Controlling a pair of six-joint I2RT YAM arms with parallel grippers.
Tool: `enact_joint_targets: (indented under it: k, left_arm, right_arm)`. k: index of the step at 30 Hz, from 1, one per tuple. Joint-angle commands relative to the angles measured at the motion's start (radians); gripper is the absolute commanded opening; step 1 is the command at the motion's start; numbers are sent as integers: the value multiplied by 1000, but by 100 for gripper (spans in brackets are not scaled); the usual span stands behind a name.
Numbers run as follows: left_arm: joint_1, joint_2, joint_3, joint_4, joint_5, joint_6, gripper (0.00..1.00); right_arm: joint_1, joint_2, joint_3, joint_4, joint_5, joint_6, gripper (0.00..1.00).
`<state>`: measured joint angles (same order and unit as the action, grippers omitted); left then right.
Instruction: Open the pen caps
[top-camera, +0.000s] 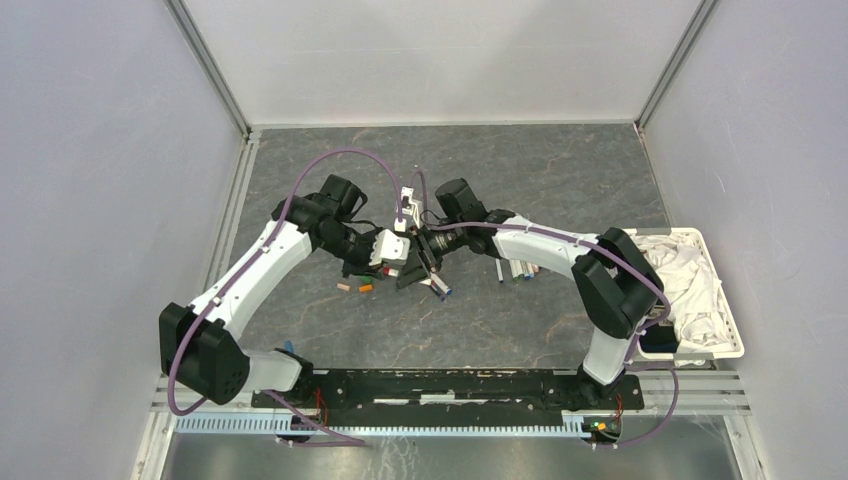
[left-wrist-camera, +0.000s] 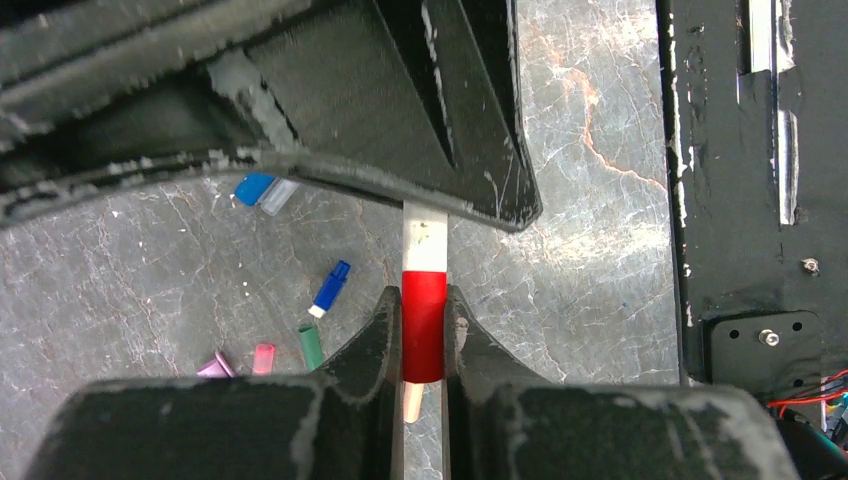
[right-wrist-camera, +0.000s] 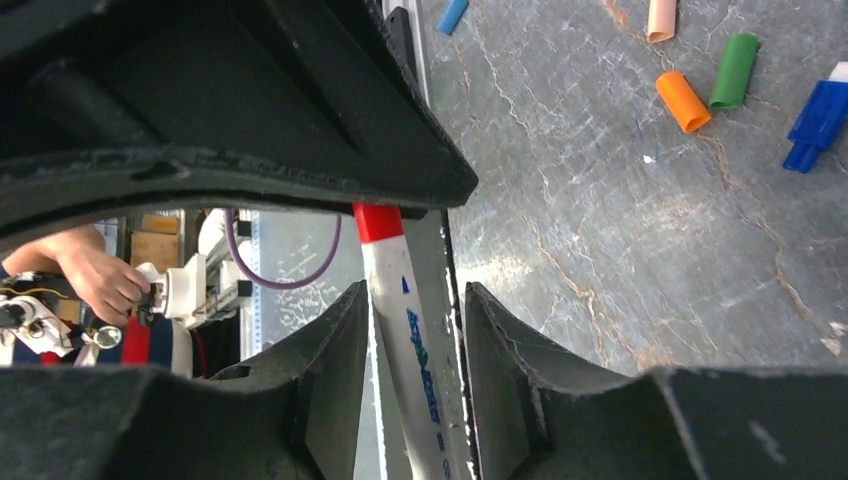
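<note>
My left gripper (left-wrist-camera: 423, 300) is shut on the red cap (left-wrist-camera: 423, 330) of a pen. The pen's white barrel (left-wrist-camera: 424, 235) runs up into my right gripper. In the right wrist view my right gripper (right-wrist-camera: 412, 295) is closing on that printed white barrel (right-wrist-camera: 405, 320), with the red cap (right-wrist-camera: 377, 222) showing beyond it. In the top view both grippers (top-camera: 415, 265) meet at the table's middle. Loose caps lie on the table: purple (left-wrist-camera: 212, 367), pink (left-wrist-camera: 263, 357), green (left-wrist-camera: 311, 346), orange (right-wrist-camera: 683, 100) and blue (right-wrist-camera: 452, 15).
Several more pens (top-camera: 520, 270) lie to the right of the grippers, and two pens lie just below them. A short blue piece (left-wrist-camera: 331, 287) lies near the caps. A white basket (top-camera: 735, 330) with white cloth stands at the right edge. The black rail (top-camera: 440, 385) runs along the near edge.
</note>
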<state>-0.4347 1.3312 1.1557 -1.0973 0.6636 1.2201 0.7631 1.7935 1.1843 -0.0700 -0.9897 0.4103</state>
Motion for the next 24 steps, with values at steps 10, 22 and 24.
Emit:
enact_joint_targets:
  k: [10,22,24]
  left_arm:
    - [41,10,69,-8,-34,33,2]
    - [240,69,111,-64,-158,206,2]
    - [252,71,87,-40,-162,203,2]
  right_arm:
    - [-23,-50,-49,17,6,-12,0]
    - [-119,-193,-217,-201,166,-204,0]
    - [-141,-207,-216,-230,206,-221,0]
